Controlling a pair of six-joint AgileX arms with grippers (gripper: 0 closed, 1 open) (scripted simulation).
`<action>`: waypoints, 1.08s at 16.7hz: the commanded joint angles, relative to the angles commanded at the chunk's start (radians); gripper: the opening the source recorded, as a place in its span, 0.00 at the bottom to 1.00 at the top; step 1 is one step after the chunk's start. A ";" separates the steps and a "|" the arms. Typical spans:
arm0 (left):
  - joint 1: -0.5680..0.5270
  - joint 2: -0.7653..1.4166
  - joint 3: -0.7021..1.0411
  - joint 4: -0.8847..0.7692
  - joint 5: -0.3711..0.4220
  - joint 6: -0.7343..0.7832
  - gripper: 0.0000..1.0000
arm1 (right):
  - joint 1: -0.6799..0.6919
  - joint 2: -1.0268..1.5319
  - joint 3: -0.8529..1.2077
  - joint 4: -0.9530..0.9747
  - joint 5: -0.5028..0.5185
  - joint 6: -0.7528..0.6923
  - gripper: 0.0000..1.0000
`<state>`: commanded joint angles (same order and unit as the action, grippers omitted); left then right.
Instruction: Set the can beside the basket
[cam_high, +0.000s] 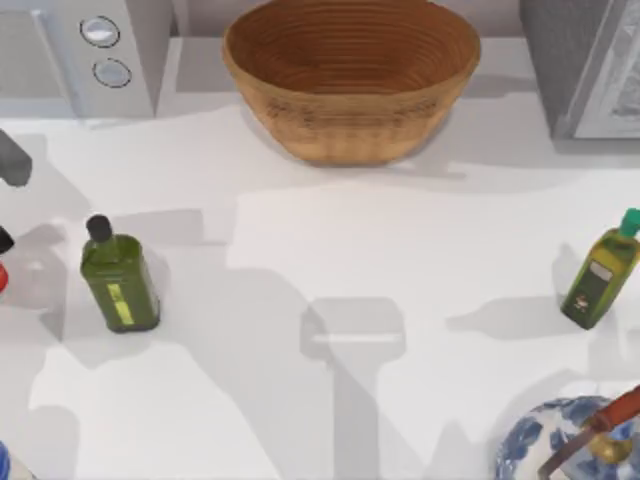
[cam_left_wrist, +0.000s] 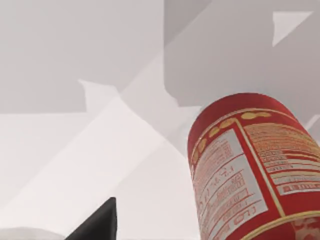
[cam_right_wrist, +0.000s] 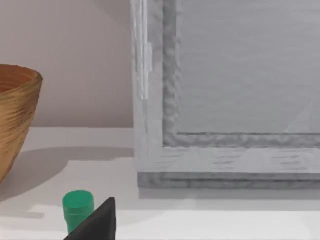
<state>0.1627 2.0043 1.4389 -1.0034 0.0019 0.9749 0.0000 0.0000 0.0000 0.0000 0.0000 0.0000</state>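
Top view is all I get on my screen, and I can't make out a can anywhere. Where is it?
Observer: The left wrist view has the can close up. It is red with a white printed label.
Operator: Is that arm holding it?
Observer: I cannot tell. A dark tip of the left gripper shows in that view, apart from the can.
Operator: And the other arm?
Observer: A dark tip of the right gripper shows in the right wrist view, next to a green cap. The basket is seen from the side farther off.
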 joint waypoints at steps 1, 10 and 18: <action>0.000 0.000 0.000 0.000 0.000 0.000 0.85 | 0.000 0.000 0.000 0.000 0.000 0.000 1.00; 0.000 0.000 0.000 0.000 0.000 0.000 0.17 | 0.000 0.000 0.000 0.000 0.000 0.000 1.00; 0.000 0.000 0.000 0.000 0.000 0.000 0.00 | 0.000 0.000 0.000 0.000 0.000 0.000 1.00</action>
<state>0.1627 2.0043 1.4389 -1.0034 0.0019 0.9749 0.0000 0.0000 0.0000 0.0000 0.0000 0.0000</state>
